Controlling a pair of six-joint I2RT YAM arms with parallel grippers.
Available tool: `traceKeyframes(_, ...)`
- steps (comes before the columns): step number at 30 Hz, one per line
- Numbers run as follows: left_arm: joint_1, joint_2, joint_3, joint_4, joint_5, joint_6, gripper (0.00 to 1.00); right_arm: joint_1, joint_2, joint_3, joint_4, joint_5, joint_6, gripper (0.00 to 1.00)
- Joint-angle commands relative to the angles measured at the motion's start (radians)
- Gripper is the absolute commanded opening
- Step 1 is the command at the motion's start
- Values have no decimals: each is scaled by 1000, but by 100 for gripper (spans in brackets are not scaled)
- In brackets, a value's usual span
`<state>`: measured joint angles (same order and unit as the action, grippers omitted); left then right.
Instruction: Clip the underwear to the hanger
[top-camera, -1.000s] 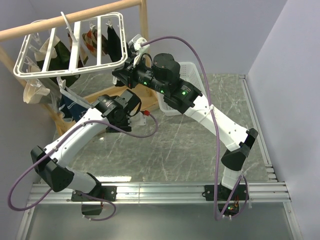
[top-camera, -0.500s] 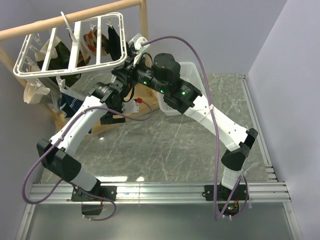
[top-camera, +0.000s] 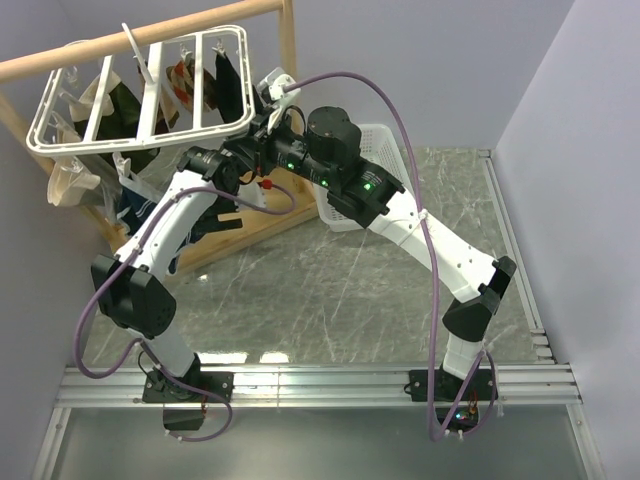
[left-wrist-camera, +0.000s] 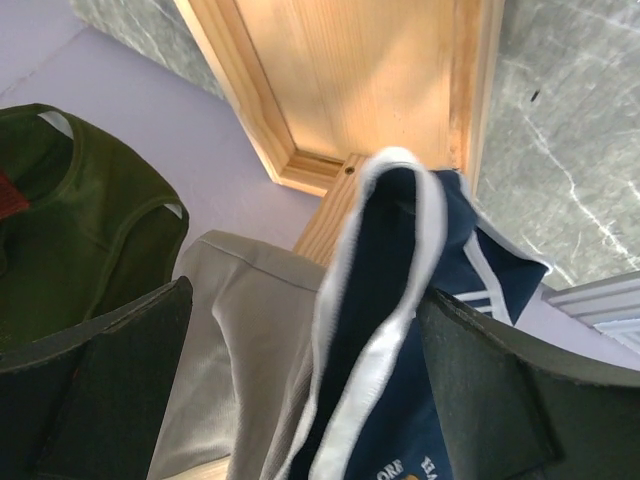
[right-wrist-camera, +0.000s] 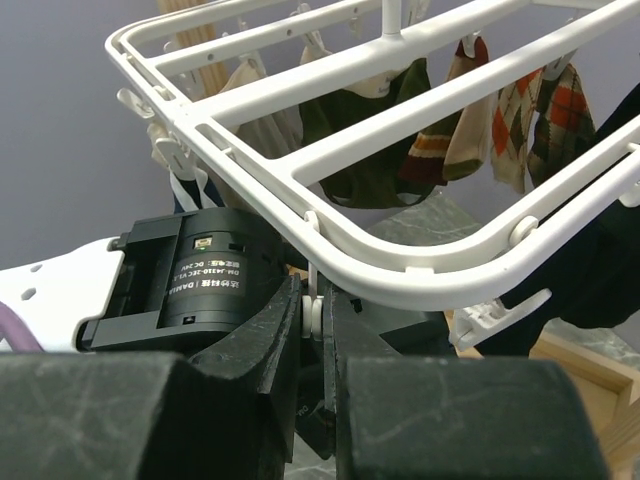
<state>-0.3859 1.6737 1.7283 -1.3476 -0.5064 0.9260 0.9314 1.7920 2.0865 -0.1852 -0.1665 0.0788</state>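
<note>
We see a grey marble-patterned table (top-camera: 360, 280) from above, with a wooden rail stand (top-camera: 150, 40) at its far left. From the rail hangs the large white plastic grid hanger (top-camera: 150, 137), tilted, with several garments dangling beneath it. Both white-and-black arms reach up to the hanger's near right corner, and a white plastic basket (top-camera: 385, 140) sits behind the right arm. The small navy-blue underwear with white trim (left-wrist-camera: 400, 300) hangs loose below the hanger. In the left wrist view it drops away between the fingers towards the stand's wooden base. A beige cloth (left-wrist-camera: 240, 330) hangs just beside it and an olive green garment (left-wrist-camera: 80, 220) further left. The left gripper (left-wrist-camera: 305, 305) stands spread wide on either side of the fabric and grips nothing. A white clip at the hanger's left side holds one upper end of the underwear. The right gripper (right-wrist-camera: 320, 340) is closed narrowly on a small white plastic clip (right-wrist-camera: 316, 303) hanging from the hanger's curved corner. We judge the step in hand to be the left gripper reaching for the underwear's free end, with the right gripper squeezing the clip. Once the waistband sits in it, the next move is for the right fingers to ease off so the clip bites. But the left gripper must pinch the trim and lift it into the clip first.
</note>
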Motion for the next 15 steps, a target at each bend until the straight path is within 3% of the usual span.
traceKeyframes(1,13,18,36,-21,-41,5,99,3,-49,-11,-40,-18,9,0)
traceKeyframes(11,84,26,-36,-24,-63,-3,99,4,-52,-11,-40,-13,7,0)
traceKeyframes(15,84,14,-50,-25,-31,-15,90,4,-48,-8,-37,-16,12,0)
